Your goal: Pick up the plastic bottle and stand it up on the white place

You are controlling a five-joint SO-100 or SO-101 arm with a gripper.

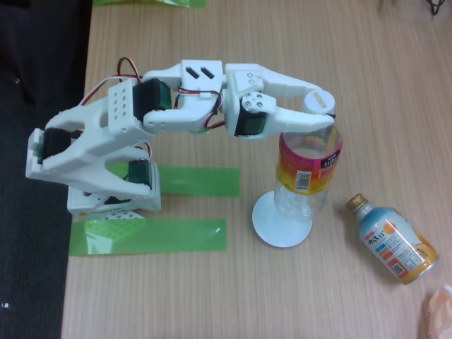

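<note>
The plastic bottle [308, 169] is held upright above the white place [277, 224], a round white disc on the wooden table. Its body is clear and ribbed, with a red, yellow and orange label and a white cap [319, 99] on top. My white gripper [314, 107] reaches in from the left at the bottle's neck. One finger lies behind the cap and the other in front of the shoulder. The fingers sit tight against the neck, so the gripper looks shut on the bottle.
A shorter blue-and-orange bottle [392, 240] with a gold cap lies on its side to the right. Two green tape strips [148, 236] flank the arm's base [113, 201] at the left. The table's left edge drops to a dark floor.
</note>
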